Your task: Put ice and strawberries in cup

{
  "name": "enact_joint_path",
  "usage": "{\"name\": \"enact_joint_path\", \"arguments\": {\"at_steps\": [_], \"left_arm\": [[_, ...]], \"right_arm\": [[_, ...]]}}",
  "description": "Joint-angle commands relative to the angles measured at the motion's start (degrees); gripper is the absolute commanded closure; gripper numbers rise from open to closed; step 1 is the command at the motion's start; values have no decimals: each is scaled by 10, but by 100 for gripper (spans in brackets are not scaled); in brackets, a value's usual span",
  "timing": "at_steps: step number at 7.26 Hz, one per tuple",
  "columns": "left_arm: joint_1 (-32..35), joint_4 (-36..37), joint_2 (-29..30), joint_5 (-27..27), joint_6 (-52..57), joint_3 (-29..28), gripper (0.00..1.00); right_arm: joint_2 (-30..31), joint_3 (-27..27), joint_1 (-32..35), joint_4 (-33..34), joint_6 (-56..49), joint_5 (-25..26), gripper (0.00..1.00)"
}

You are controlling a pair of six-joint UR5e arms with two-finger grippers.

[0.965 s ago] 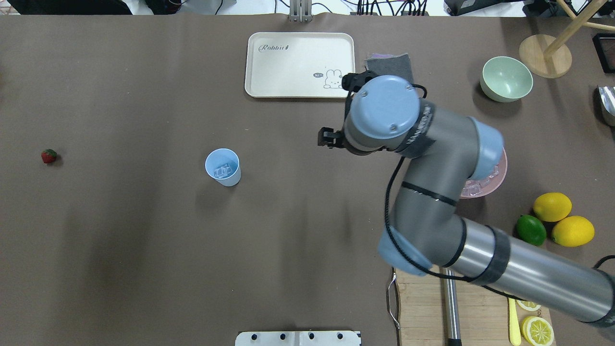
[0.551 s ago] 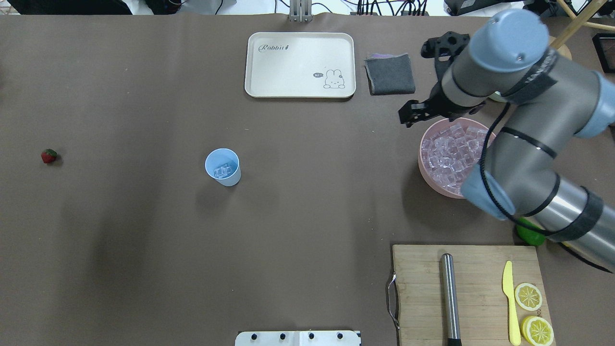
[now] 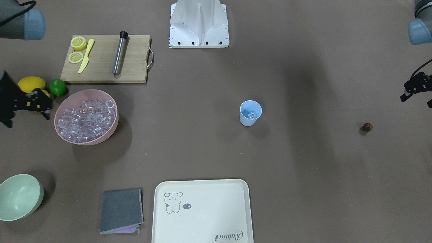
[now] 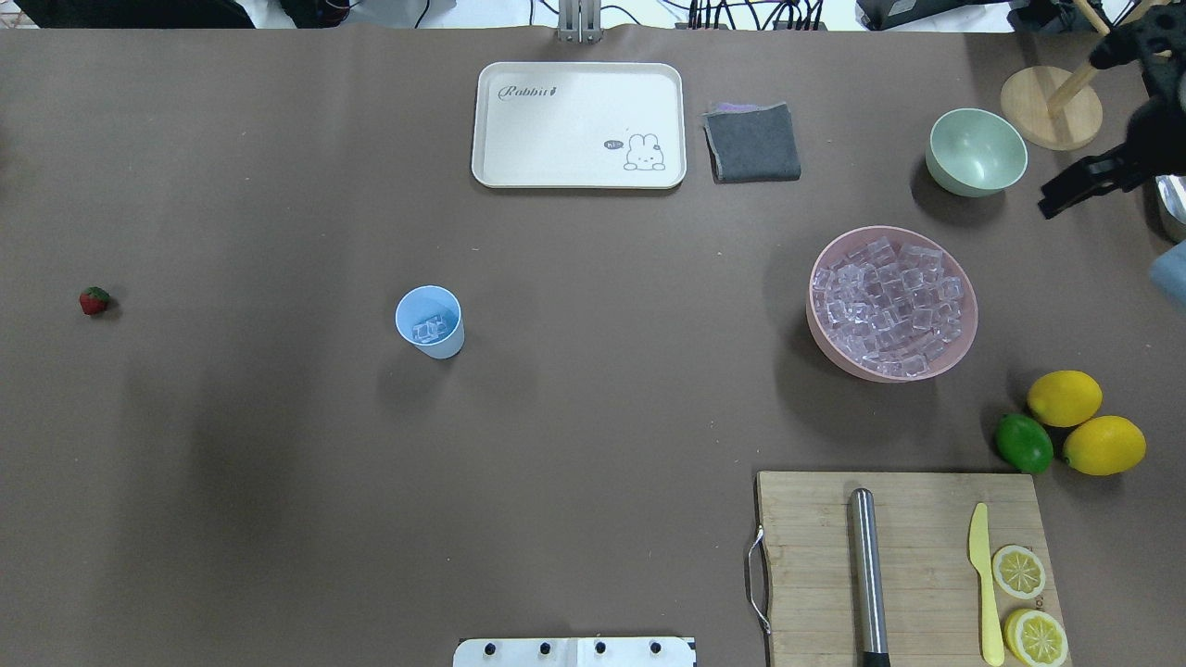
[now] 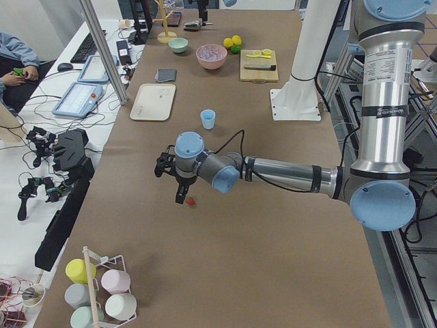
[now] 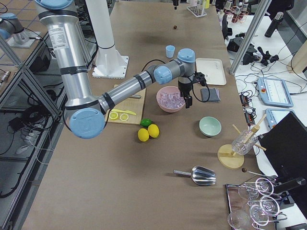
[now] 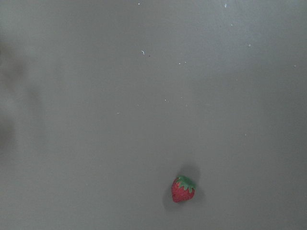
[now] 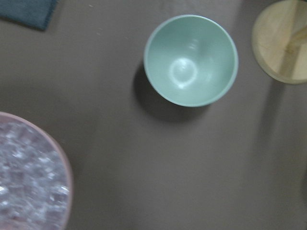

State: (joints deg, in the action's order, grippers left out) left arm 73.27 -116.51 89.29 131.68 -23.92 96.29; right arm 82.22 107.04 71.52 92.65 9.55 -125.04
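1. Overhead exterior view: the tray (image 4: pixel 579 125) beyond the cup (image 4: pixel 430 321) reads "Rabbit", beside a drawn bunny.
2. The left gripper (image 3: pixel 416 96) is out of the picture and the right gripper (image 4: pixel 1066 195) sits at the right edge. I cannot tell how far either is open, and nothing shows in the right one.
3. Some ice (image 4: pixel 432 329) lies in the cup. The strawberry (image 4: pixel 94 300) sits far to its left, and the pink bowl (image 4: pixel 827 345) far to its right.

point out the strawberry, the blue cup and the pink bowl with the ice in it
strawberry (image 7: pixel 183 190): left wrist view, on its red body
cup (image 3: pixel 248 120): front-facing view, on its outer wall
pink bowl (image 4: pixel 813 326): overhead view, on its left wall
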Motion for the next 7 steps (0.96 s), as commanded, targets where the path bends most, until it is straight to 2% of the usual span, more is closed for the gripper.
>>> {"name": "enact_joint_path", "arguments": {"at_steps": [1, 3, 5, 6, 7], "left_arm": [[-27, -1, 27, -14, -29, -19, 2], [-28, -2, 27, -14, -30, -16, 2], [-35, -16, 25, -14, -29, -25, 2], [-49, -59, 24, -17, -31, -61, 2], [-69, -131, 25, -41, -65, -106, 2]], "right_arm": [[66, -35, 110, -2, -132, -15, 0], [97, -112, 184, -3, -269, -19, 0], [115, -134, 211, -3, -277, -16, 0], [116, -133, 211, -3, -276, -18, 0], [123, -126, 211, -3, -277, -18, 0]]}}
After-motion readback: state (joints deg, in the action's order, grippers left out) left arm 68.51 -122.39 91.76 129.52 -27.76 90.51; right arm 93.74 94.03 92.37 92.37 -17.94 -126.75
